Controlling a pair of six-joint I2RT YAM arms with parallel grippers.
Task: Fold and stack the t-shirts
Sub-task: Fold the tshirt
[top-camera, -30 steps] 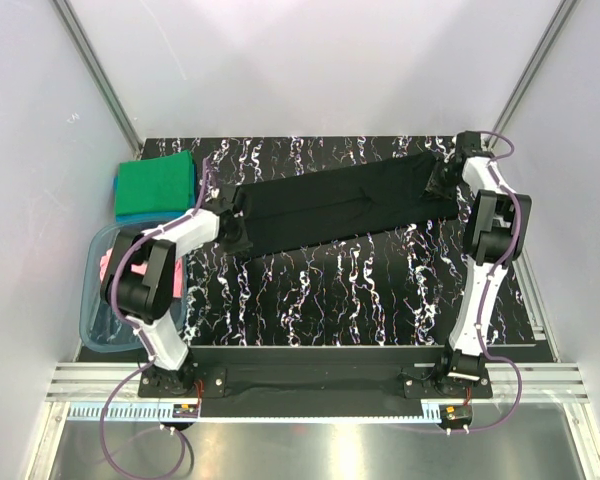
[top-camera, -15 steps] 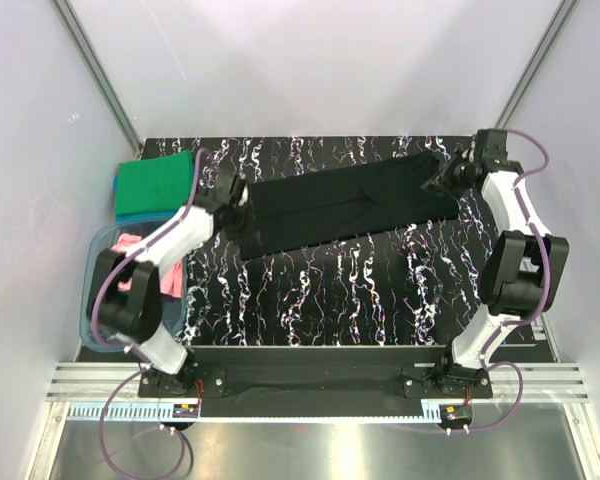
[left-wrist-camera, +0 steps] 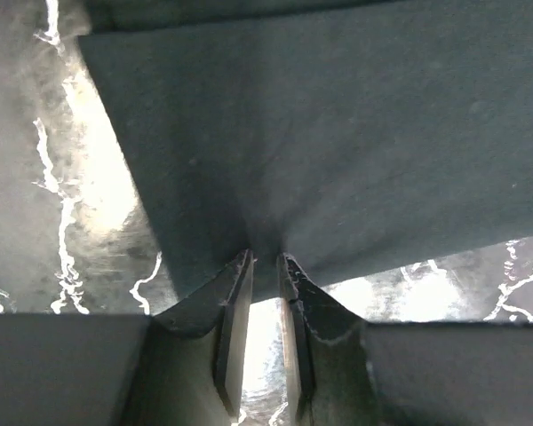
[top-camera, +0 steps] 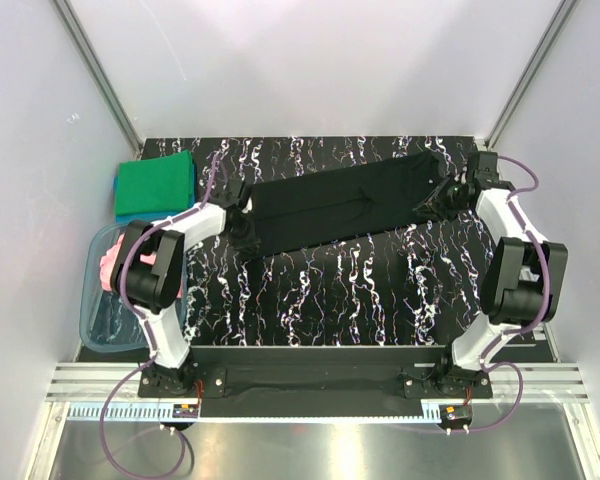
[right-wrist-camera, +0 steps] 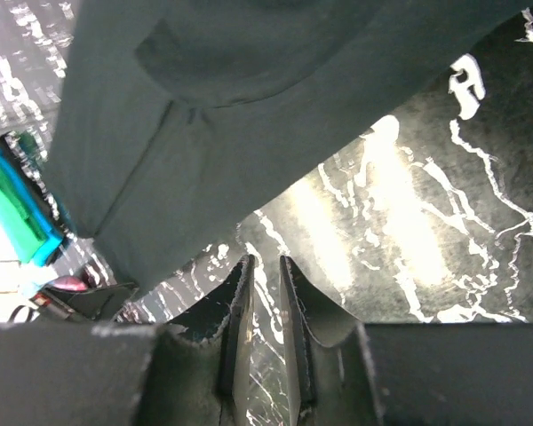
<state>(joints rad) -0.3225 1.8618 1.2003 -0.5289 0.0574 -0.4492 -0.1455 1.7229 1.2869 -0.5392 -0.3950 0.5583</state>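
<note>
The left gripper pinches the hem of the black cloth t-shirt, while the right gripper is beside it, jaws narrowly parted and empty.

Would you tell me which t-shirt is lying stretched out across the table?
The black t-shirt; the green one and blue one are folded in a stack at far left, the pink one sits in the tub.

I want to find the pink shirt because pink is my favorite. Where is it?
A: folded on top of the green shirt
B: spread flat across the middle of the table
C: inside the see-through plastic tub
C: the pink shirt lies bunched inside the clear tub by the table's left edge.
</note>
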